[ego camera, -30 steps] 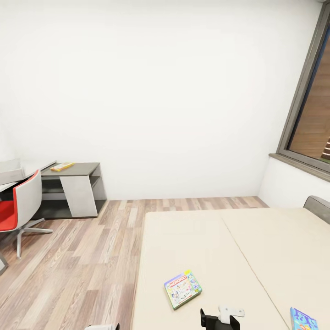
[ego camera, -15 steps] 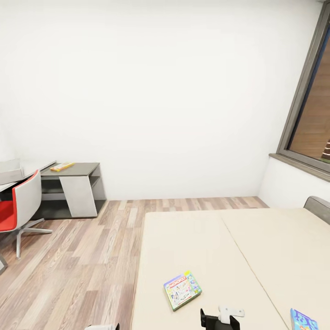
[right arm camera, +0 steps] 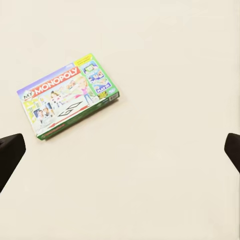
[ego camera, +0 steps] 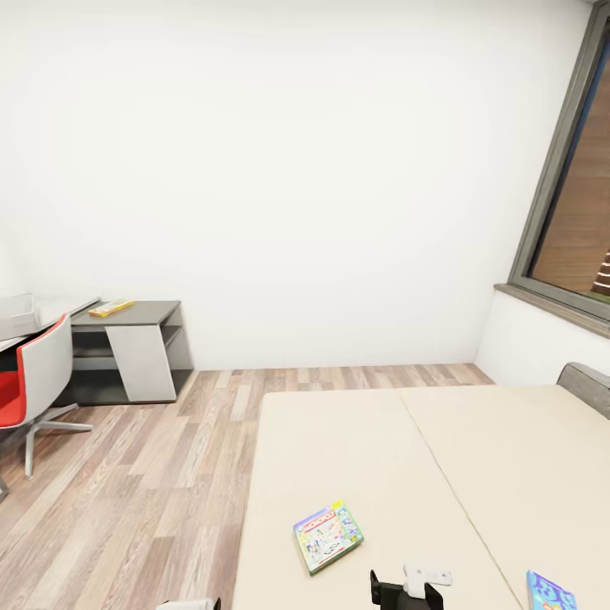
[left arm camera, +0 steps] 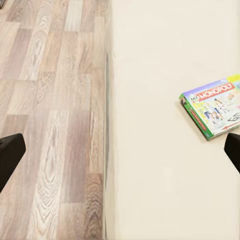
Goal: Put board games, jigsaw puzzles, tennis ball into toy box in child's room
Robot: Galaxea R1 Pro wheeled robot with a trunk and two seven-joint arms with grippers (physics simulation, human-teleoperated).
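On the bed (ego camera: 474, 457) lies a Monopoly box (ego camera: 327, 535); both pincers gape, empty.

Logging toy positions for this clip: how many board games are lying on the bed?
2. The Monopoly box lies flat near the bed's foot; a blue box lies at the head view's bottom right edge, partly cut off. Others could lie outside the frame.

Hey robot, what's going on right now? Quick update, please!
Both grippers open, holding nothing. Monopoly box flat on the bed, blue game box near its edge. Yellow box on the far cabinet. Nothing blocking the Monopoly box.
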